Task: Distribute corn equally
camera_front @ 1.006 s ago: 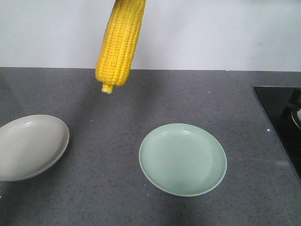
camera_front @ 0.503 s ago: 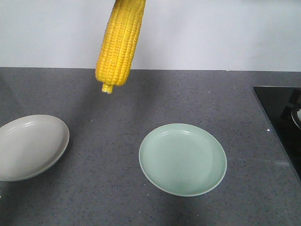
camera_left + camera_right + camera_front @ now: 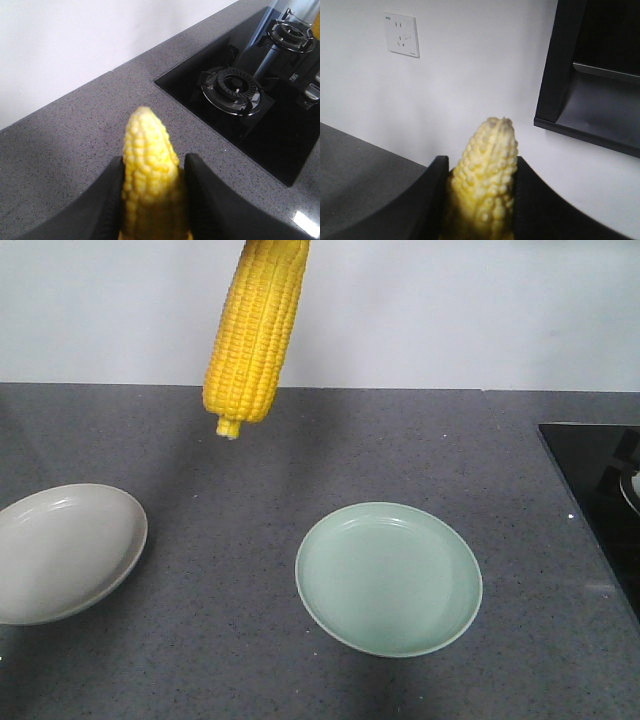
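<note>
corn in the left gripper: bright yellow cob, neat kernel rows, tapering to a rounded tip, pinched tight between the two black fingers of the left gripper
corn in the right gripper: paler cob with bumpy kernels, wedged the same way in the right gripper, plain white wall behind it
front view: a hanging cob dangles stub end down above the countertop, top cut off by the frame, so can't tell which gripper it's in
plates: smooth glossy mint-green plate and a beige plate, half cut off at the left edge, both bare
countertop: speckled dark grey stone
cooktop: black glass gas hob with round burners, only its corner shows in the front view
</note>
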`<state>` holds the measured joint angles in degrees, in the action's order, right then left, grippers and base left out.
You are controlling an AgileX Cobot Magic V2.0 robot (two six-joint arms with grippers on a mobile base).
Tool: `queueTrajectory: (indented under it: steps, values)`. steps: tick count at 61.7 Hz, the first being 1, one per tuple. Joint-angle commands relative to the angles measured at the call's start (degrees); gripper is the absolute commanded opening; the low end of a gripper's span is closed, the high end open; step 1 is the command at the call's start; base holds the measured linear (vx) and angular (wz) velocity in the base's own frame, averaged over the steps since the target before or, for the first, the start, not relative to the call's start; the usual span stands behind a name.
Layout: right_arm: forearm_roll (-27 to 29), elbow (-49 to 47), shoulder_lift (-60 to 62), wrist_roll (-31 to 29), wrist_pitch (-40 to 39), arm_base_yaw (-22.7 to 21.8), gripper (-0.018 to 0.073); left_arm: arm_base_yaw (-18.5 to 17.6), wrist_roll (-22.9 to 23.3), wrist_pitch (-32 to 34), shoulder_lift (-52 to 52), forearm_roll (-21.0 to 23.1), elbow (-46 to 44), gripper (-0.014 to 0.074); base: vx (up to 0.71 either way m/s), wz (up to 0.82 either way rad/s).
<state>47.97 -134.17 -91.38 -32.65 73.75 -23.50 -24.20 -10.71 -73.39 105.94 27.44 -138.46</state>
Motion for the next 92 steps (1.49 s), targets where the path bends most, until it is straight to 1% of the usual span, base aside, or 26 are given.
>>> queueTrajectory:
  steps: [1,14,32,38,44,50,54,59,62,66,70,74,79,80,82,86,92]
  values:
    - [1.93,-0.94,1.52,0.04,-0.1,-0.26,-0.0006,-0.21,0.32,1.58,-2.79,1.78,-1.23,-0.0006,0.0,0.0]
    - [2.07,-0.94,1.52,0.04,-0.14,-0.26,-0.0006,-0.21,0.32,1.58,-2.79,1.78,-1.23,-0.0006,0.0,0.0]
    - [5.54,-0.94,1.52,0.15,-0.66,-0.26,-0.0006,-0.21,0.37,1.63,-2.79,1.78,-1.23,-0.0007,0.0,0.0]
    - [9.55,-0.94,1.39,3.45,-0.33,-0.26,-0.0006,-0.21,0.37,1.63,-2.79,1.72,-1.23,-0.0007,0.0,0.0]
    - [12.9,-0.94,1.21,9.27,0.1,-0.08,-0.0006,-0.21,0.37,1.63,-3.03,1.72,-1.23,-0.0007,0.0,0.0]
    - [17.48,-0.94,0.97,13.17,0.1,-0.08,-0.0006,-0.21,0.37,1.63,-3.32,1.72,-1.23,-0.0007,0.0,0.0]
    - [20.14,-0.94,0.59,13.32,0.1,-0.08,-0.0006,-0.21,0.37,1.63,-3.7,0.55,-1.03,-0.0007,0.0,0.0]
    - [23.1,-0.94,0.02,13.32,0.1,0.06,-0.0006,-0.21,0.37,1.63,-4.23,-2.52,-1.04,-0.0007,0.0,0.0]
    - [24.23,-0.94,-0.4,13.32,0.1,1.65,-0.0006,-0.21,0.37,1.63,-4.75,-4.46,-1.04,-0.0007,0.0,0.0]
    - [24.24,-0.94,-1.2,13.32,0.1,5.23,-0.0006,-0.21,0.37,1.63,-5.31,-7.16,-1.04,-0.0007,0.0,0.0]
    - [22.8,-0.94,-2.16,13.24,0.1,9.79,-0.0006,-0.21,0.5,1.63,-5.99,-9.29,-1.04,-0.0007,0.0,0.0]
    - [18.2,-0.94,-3.03,13.1,0.1,16.16,-0.0006,-0.21,1.61,1.63,-6.74,-10.86,-1.04,-0.0007,0.0,0.0]
    - [8.81,-0.94,-4.02,13.1,0.1,22.9,-0.0006,-0.21,3.18,1.63,-7.76,-13.04,-1.04,-0.0007,0.0,0.0]
    - [5.9,-0.94,-4.3,13.22,0.1,24.94,-0.0006,-0.21,3.44,1.63,-7.84,-13.69,-0.97,-0.0007,0.0,0.0]
    - [1.93,-0.84,-4.66,13.66,0.1,28.17,-0.0006,-0.21,3.71,1.63,-8.28,-14.41,-0.76,-0.0007,0.0,0.0]
    - [-5.76,0.97,-4.85,14.41,0.1,33.25,-0.0006,-0.21,4.35,1.63,-9.63,-16.49,1.02,-0.0007,0.0,0.0]
    - [-11.09,6.83,-4.85,14.27,0.1,38.32,-0.0006,-0.21,4.53,1.63,-11.94,-19.3,6.16,-0.0007,0.0,0.0]
